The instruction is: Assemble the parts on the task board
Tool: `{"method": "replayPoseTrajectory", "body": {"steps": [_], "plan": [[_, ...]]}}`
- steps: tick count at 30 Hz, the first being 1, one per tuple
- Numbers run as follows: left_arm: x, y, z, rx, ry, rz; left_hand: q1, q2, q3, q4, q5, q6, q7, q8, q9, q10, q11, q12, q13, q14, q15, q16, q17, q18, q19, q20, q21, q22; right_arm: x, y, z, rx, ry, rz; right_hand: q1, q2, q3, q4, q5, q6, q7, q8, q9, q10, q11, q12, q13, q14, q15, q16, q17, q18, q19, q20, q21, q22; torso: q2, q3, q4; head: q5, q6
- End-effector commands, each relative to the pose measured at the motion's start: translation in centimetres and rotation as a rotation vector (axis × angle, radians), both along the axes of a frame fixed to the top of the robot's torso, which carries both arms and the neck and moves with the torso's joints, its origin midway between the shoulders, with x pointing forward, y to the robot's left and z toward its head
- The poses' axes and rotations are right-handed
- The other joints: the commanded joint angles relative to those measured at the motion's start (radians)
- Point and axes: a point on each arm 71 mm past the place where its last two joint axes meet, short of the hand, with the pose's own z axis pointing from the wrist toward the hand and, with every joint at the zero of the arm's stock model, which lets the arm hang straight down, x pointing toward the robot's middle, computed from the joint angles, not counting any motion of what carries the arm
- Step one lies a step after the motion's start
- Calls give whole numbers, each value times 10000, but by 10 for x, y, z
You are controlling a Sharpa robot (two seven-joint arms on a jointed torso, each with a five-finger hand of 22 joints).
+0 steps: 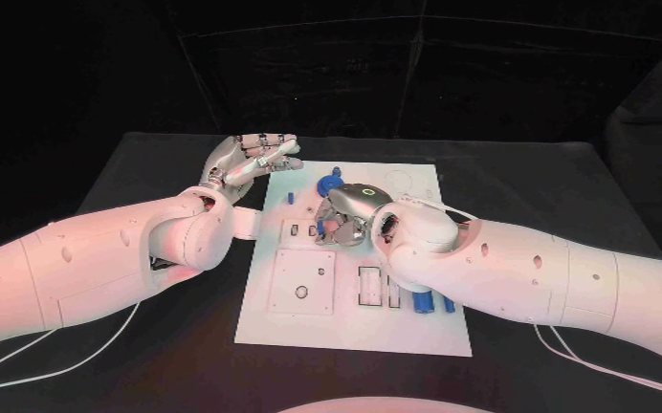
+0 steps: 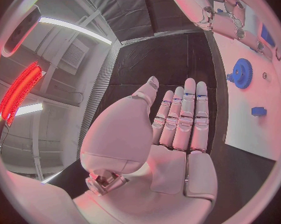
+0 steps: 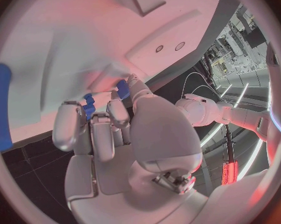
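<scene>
The white task board (image 1: 353, 322) lies in the middle of the black table. My right hand (image 1: 352, 214) hovers low over its middle with the fingers curled down. In the right wrist view its fingertips (image 3: 72, 122) pinch a small blue part (image 3: 89, 107) against the board (image 3: 84, 35). My left hand (image 1: 255, 160) is raised beside the board's far left corner. Its palm (image 2: 171, 149) is bare and its fingers are stretched out straight. A blue gear (image 1: 328, 184) (image 2: 242, 73) stands on the far part of the board, with a small blue block (image 1: 291, 197) (image 2: 259, 111) near it.
Two blue parts (image 1: 421, 303) (image 1: 446, 305) lie at the board's near right, next to my right forearm. A square recessed plate (image 1: 302, 281) and slotted fixtures (image 1: 371, 286) occupy the near half of the board. Black table surrounds the board on all sides.
</scene>
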Motion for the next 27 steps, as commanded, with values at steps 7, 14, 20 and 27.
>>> {"method": "replayPoseTrajectory", "body": {"steps": [7, 14, 20, 27], "plan": [[1, 0, 1, -6, -29, -80, 31, 88, 16, -142, 37, 78, -5, -71, -14, 111, 3, -86, -7, 181, 3, -22, 53, 79, 155, -40, -26, -8, -5, -2, 7, 883, -759, -360, -284, -284, -453, 383, 210, -353, 67, -11, 7, -169, 90, -100, -112, 835, 145, -52, 1755, 35, -39, 112, -94, -63, -2, 12, -11, -7, 14], [1, 3, -3, 1069, 251, -588, -541, 34, -206, 34, 87, 824, -513, 188, 80, 1632, -630, 401, 232, 2604, -762, 1260, 932, 109, 2013, -764, 967, 378, -20, -17, 19, 2311, -866, 1004, -91, -349, -627, 549, 383, -637, 145, -15, 6, -210, 157, -84, -129, 780, 198, -171, 1546, 86, -180, 162, -233, -338, -36, 16, -19, 31, 51], [4, 3, -8, 3050, 1546, -1675, -940, 111, -319, 238, 95, 1159, -966, 308, 155, 2887, -1157, 1295, 930, 4200, -1379, 5474, 4888, 47, 3647, -1443, 2223, 1010, -9, -60, 41, 3462, 582, 1231, 308, -220, -847, 532, 838, -534, 108, 169, 61, -749, 127, -757, -751, 487, 175, -827, 498, 339, -881, 164, -980, -1689, -142, 35, -33, 60, 50], [8, 3, -14, 7126, 3497, -3064, -2445, 312, -1253, 1379, 74, 1001, -1122, 931, 463, 2580, -1346, 3681, 2948, 4136, -1470, 10392, 10157, 31, 3786, -1704, 3497, 1885, 15, -116, 66, 4318, 1394, -33, 624, -35, -949, 419, 1187, -429, 39, 274, 63, -785, 52, -936, -973, 418, 102, -1112, 168, 418, -1077, 90, -1351, -2213, -325, 109, -70, 144, 17]]}}
